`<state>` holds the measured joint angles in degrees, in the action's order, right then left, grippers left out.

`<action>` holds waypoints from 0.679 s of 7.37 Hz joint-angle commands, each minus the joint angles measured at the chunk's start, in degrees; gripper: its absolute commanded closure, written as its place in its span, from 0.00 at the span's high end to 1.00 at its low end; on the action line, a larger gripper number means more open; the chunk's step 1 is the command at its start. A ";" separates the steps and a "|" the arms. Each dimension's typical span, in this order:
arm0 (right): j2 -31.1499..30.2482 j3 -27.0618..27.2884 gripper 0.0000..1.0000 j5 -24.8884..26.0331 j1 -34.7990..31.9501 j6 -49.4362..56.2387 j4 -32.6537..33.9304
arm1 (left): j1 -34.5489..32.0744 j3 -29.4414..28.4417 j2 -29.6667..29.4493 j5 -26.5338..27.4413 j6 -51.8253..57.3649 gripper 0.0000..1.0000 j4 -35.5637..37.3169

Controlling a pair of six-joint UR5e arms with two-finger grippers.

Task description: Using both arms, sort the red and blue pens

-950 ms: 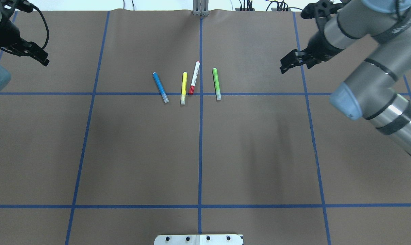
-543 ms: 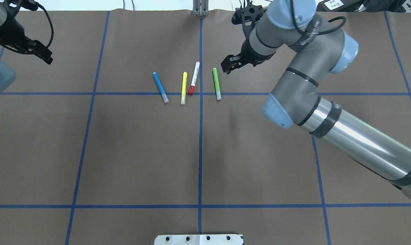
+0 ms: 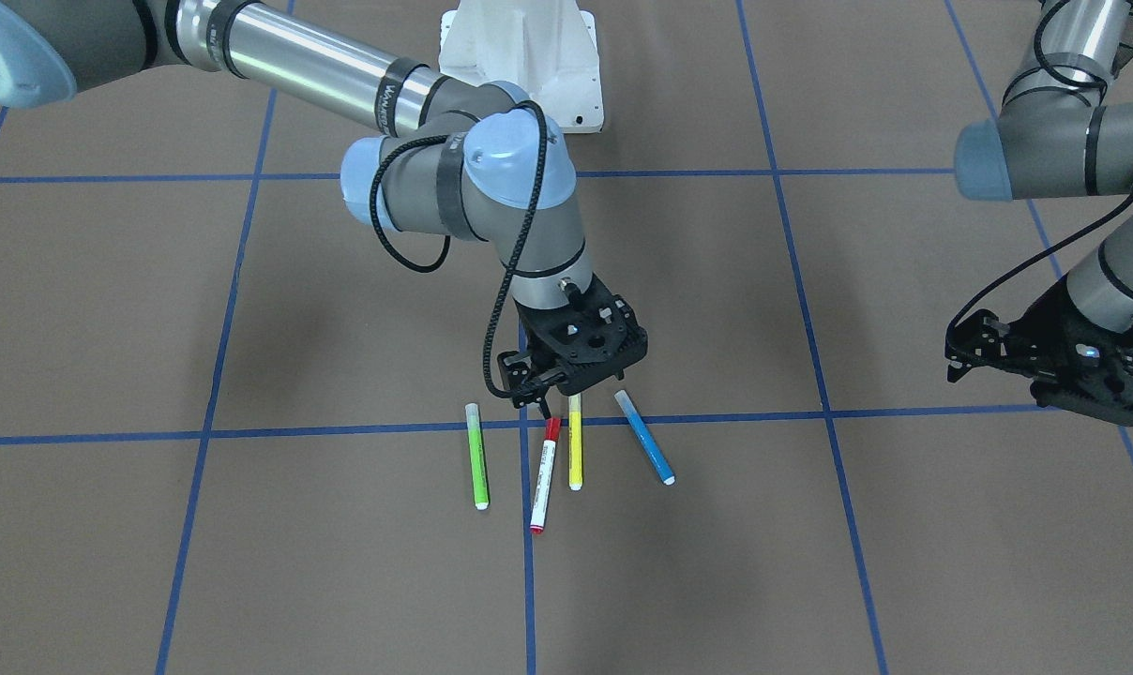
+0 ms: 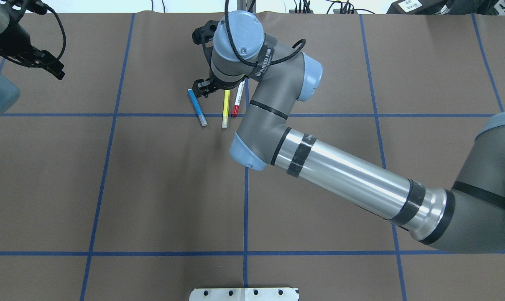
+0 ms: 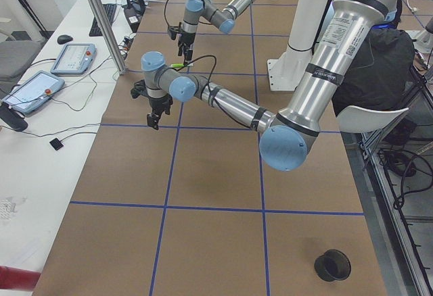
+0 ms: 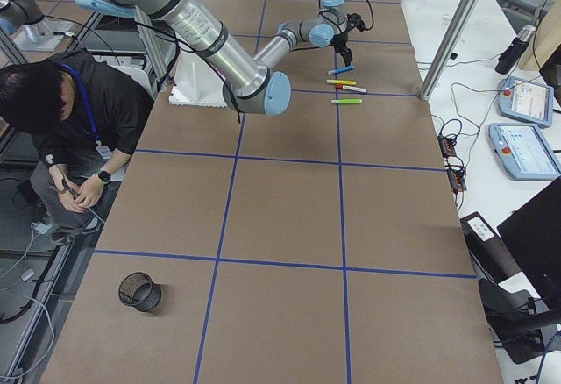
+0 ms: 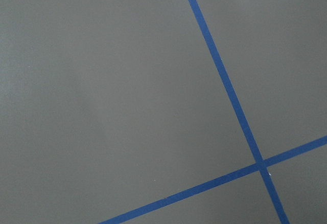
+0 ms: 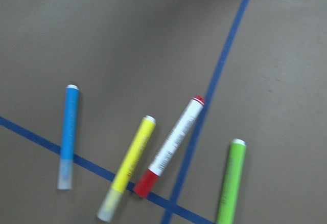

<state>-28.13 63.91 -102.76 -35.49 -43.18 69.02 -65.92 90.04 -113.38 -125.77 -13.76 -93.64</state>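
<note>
The red pen [image 3: 542,480], white-barrelled with a red cap, lies by the centre tape line, also visible in the right wrist view [image 8: 173,143]. The blue pen [image 3: 645,450] lies apart from it, beyond a yellow marker, and shows clearly from above [image 4: 197,108] and from the wrist [image 8: 68,132]. My right gripper [image 3: 526,382] hovers open and empty over the robot-side ends of the red pen and yellow marker. From overhead, the right arm hides part of the red pen [image 4: 237,101]. My left gripper [image 3: 972,349] hangs open and empty far off near the table's left side [image 4: 47,69].
A yellow marker [image 3: 575,455] lies between the two pens, and a lime-green marker [image 3: 476,457] on the red pen's other side. Blue tape lines grid the brown table. A black mesh cup [image 6: 140,291] stands at the right end, where a person [image 6: 61,112] sits.
My right arm has swung from the table's right side leftward across the centre line, ending above the pens. The left arm has barely moved. The pens lie as before.
</note>
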 commanded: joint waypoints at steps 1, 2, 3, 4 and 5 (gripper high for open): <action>2.73 -5.89 0.91 2.03 2.17 -0.15 -3.62 | 0.00 -0.65 0.00 0.00 0.05 1.00 -0.14; 4.12 -7.81 0.87 2.21 3.13 -0.50 -3.80 | 0.00 -0.65 -0.09 0.00 0.05 1.00 -0.14; 4.40 -10.09 0.87 3.43 4.54 -0.67 -5.37 | 0.00 -0.74 -0.26 0.00 -0.13 1.00 -0.14; 4.75 -12.47 0.87 3.70 4.90 -0.67 -7.21 | 0.00 -0.74 -0.35 0.00 -0.13 1.00 -0.14; 5.01 -13.71 0.87 3.71 4.90 -0.67 -7.32 | 0.00 -0.83 -0.35 0.00 -0.13 1.00 -0.14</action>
<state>-23.54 52.33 -99.31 -30.93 -43.82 62.61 -65.92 89.29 -113.68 -125.77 -13.87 -93.78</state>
